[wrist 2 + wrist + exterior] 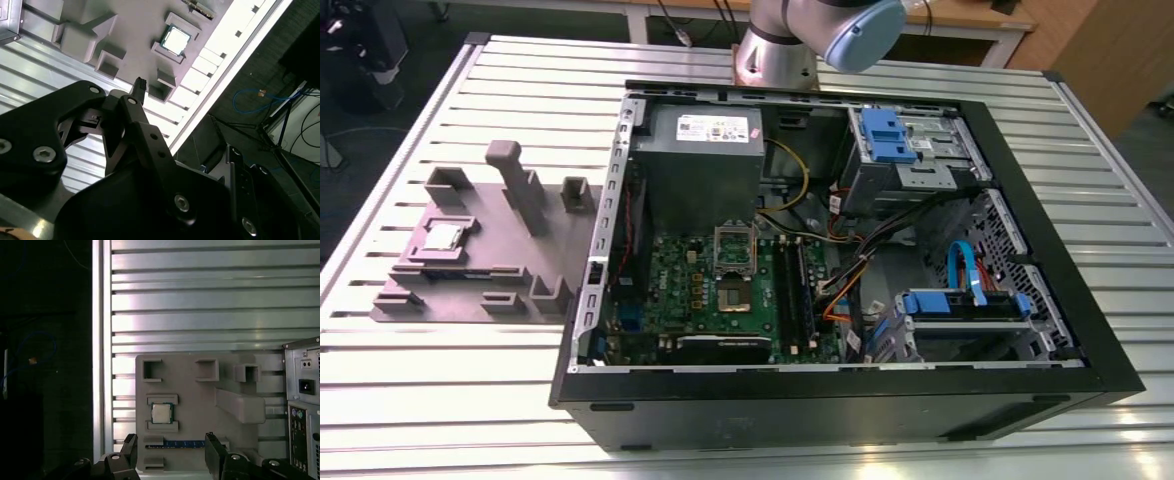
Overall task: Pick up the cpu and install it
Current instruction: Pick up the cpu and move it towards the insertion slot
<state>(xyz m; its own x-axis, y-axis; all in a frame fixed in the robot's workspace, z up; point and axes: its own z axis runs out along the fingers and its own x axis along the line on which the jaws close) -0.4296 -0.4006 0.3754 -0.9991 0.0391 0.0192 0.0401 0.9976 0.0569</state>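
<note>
A slatted metal table (761,60) carries everything. Starting at the exterior view's left, a grey moulded fixture tray (480,270) lies just beside the open computer case (1067,300). The cpu (444,236) rests flat in a shallow square recess on the side of that tray away from the case, silver top up, untouched and clear of the tray's taller posts. In the first wrist view the gripper (171,440) hangs over the tray with its jaws spread apart and empty. The cpu (161,413) is not centred between them, and a slim blue strip (184,444) lies in a slot near it. The step in hand looks like the approach for the pick. To do it well, the jaws should be centred on the chip and squared to its edges, then come straight down, so the tips meet two opposite sides rather than the recess walls or the strip. Grip lightly and keep the chip level. Further right, inside the case, the green motherboard (707,290) lies exposed.
</note>
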